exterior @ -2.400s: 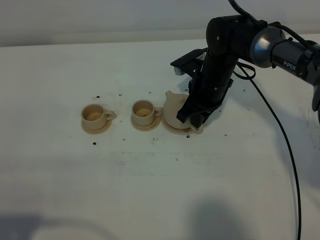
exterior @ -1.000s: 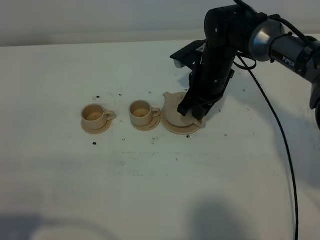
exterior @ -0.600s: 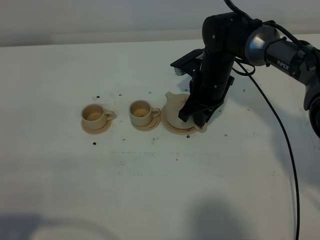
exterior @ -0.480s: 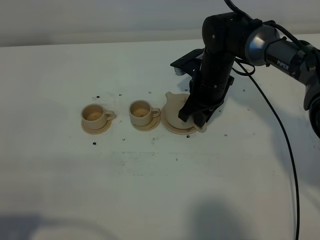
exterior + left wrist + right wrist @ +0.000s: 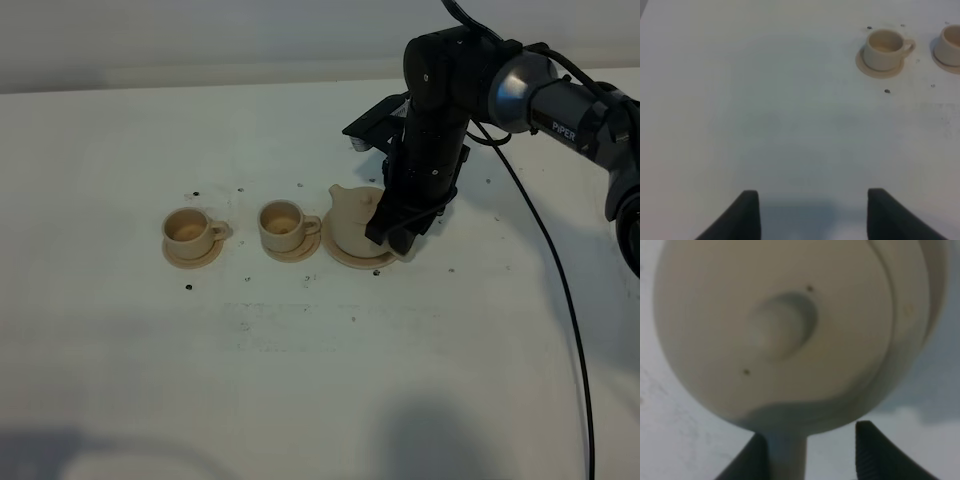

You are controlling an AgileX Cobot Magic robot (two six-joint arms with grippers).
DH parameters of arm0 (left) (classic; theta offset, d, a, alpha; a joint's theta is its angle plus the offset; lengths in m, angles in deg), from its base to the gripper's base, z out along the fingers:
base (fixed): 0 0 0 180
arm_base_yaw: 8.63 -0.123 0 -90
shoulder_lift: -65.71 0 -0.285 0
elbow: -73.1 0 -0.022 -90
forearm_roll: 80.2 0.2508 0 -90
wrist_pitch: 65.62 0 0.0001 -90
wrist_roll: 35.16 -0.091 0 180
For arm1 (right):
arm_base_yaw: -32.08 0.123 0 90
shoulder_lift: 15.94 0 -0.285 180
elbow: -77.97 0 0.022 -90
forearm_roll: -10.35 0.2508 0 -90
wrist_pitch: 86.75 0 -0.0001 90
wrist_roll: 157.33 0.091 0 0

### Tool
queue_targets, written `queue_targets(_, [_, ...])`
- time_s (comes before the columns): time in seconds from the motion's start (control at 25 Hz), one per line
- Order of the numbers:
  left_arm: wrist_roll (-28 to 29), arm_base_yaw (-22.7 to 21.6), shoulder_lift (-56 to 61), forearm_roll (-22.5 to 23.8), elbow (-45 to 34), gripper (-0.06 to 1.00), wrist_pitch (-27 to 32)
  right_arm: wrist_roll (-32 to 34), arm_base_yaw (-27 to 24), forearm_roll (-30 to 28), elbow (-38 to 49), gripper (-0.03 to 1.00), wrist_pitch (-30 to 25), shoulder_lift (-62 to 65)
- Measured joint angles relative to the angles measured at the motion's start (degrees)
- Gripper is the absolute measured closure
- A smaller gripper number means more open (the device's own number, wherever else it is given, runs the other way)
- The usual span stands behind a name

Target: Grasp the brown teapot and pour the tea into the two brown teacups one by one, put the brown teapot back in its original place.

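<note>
The brown teapot (image 5: 350, 215) stands upright on its wide saucer, the original place (image 5: 345, 258), spout pointing left. The two brown teacups (image 5: 186, 229) (image 5: 283, 224) sit on small saucers to its left. My right gripper (image 5: 395, 238) is down at the teapot's right side. In the right wrist view the lid (image 5: 780, 335) fills the frame. The handle (image 5: 786, 455) lies between the fingers of the right gripper (image 5: 812, 452), against one finger with a gap to the other. My left gripper (image 5: 815, 215) is open and empty above bare table, with one cup (image 5: 883, 45) ahead.
Each cup rests on a small saucer (image 5: 192, 255) (image 5: 295, 250). The right arm's black cable (image 5: 560, 280) hangs down the table's right side. Small dark specks dot the white table (image 5: 300, 380). The second cup (image 5: 950, 45) shows at the edge of the left wrist view.
The right arm has shifted slightly right at the teapot's handle side. The teapot stays on its saucer. The cups have not moved.
</note>
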State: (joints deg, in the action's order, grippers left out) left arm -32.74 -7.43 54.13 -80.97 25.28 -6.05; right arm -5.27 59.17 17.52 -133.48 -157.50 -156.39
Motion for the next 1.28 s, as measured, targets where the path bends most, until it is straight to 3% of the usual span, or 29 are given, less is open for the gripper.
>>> queue_targets(0.52, [0.00,0.00,0.00,0.00,0.00,0.47,0.00,-7.12,1.18,-3.69,0.00,0.57,0.22,0.00])
queue_targets(1.28, [-0.05,0.00,0.00,0.00,0.00,0.47,0.00,-8.60,1.23,-4.34,-0.04,0.64,0.22,0.00])
